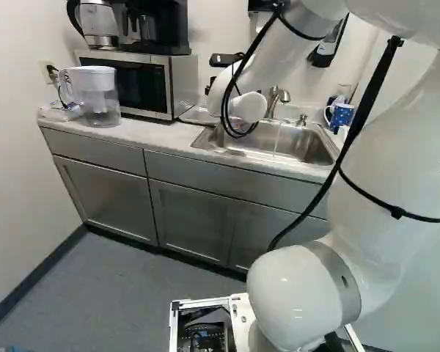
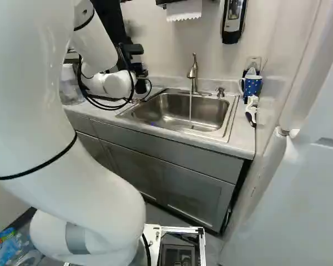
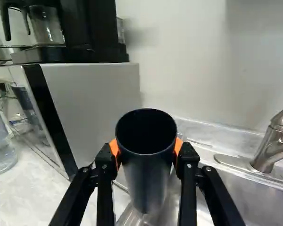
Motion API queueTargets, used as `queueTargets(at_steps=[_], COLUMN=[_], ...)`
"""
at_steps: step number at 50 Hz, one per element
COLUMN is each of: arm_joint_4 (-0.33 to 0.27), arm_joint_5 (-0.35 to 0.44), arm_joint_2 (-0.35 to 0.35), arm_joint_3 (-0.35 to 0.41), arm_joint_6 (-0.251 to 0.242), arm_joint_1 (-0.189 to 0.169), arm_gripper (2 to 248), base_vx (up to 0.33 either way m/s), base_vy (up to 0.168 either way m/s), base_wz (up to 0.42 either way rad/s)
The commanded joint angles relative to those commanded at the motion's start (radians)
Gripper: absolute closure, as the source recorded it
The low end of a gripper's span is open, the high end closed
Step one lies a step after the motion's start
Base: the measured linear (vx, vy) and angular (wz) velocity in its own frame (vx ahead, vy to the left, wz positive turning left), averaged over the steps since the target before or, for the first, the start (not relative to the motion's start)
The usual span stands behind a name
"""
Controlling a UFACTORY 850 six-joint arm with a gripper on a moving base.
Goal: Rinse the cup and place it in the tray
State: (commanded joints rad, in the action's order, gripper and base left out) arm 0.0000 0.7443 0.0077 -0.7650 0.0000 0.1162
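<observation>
The gripper [image 2: 139, 72] is mostly hidden beyond the arm's end in the base views, but the wrist view shows its jaws set part-way apart, closed on a dark cup [image 3: 146, 160] from two sides, an orange pad [image 3: 114, 149] on each. The cup's mouth faces the camera; its inside is too dark to make out. Its lower end appears to hang over the corner of the sink [image 2: 231, 117], though I can't tell whether it touches the rim.

A thin stream of water [image 2: 190, 108] runs from the faucet [image 2: 193, 75], which the wrist view cuts off at its edge. The microwave [image 3: 92, 94] stands on the counter [image 1: 158, 137] near the cup, and the coffee maker [image 3: 80, 28] on top of it is cut off above. The pitcher [image 1: 99, 99] shows whole in the left base view; in the right base view the arm covers part of it.

Beyond the sink sits a blue dotted mug [image 2: 252, 85], with a white-and-dark brush [image 2: 251, 112] just beside it.
</observation>
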Motion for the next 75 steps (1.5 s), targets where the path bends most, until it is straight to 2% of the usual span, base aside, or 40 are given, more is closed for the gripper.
queueTargets(at_steps=[41,75], arm_joint_4=[0.0,0.0], arm_joint_5=[-0.007,-0.137], arm_joint_2=[0.012,0.014], arm_joint_3=[0.012,0.016], arm_joint_6=[0.0,0.0], arm_joint_1=[-0.122,-0.174], arm_gripper=[125,125], base_vx=[0.0,0.0], base_vy=[0.0,0.0], base_wz=[0.0,0.0])
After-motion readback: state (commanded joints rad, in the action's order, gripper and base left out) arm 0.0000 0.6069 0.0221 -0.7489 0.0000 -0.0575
